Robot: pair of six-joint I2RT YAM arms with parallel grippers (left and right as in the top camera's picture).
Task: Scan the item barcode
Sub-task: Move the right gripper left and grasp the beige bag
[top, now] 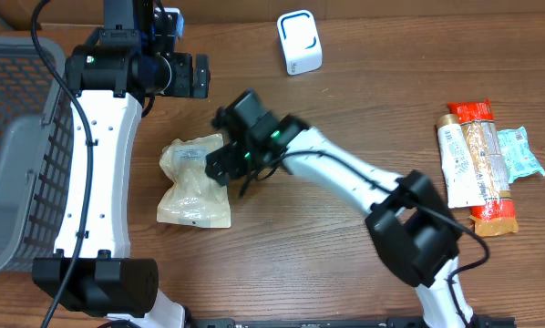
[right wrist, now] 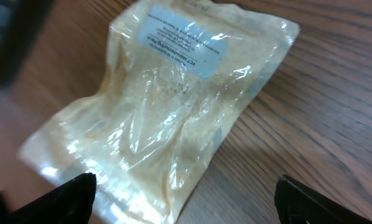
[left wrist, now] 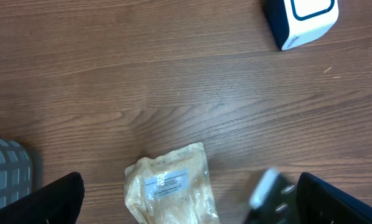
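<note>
- The desk (top: 364, 109) is brown wood with a plain grain running left to right, and it fills all three views; nothing of the room past its edges can be made out.
- A grey mesh basket (top: 13, 137) sits at the left edge, and a black cable runs over its rim.
- A white scanner box (top: 299, 42) with a blue rounded outline on its face stands at the far side, right of the centre.
- A group of snack packets (top: 480, 164) lies side by side at the right edge: red, orange, white and pale blue wrappers, touching one another.
- The pouch (top: 195, 182) lies flat on the desk left of centre, just right of the left arm's white link and well apart from the scanner box.
- It is clear, glossy plastic, crinkled and catching the light, with pale yellowish-tan contents.
- A pale blue-white label (right wrist: 185, 38) with small dark print sits at its far end; the print is too small to read.
- The right hand (top: 216, 141) hangs over the pouch's right side, its fingers spread wide and holding nothing. Whether they touch the plastic I cannot tell.
- The left hand (top: 200, 76) is above the desk on the far side of the pouch, fingers fully apart and empty.
</note>
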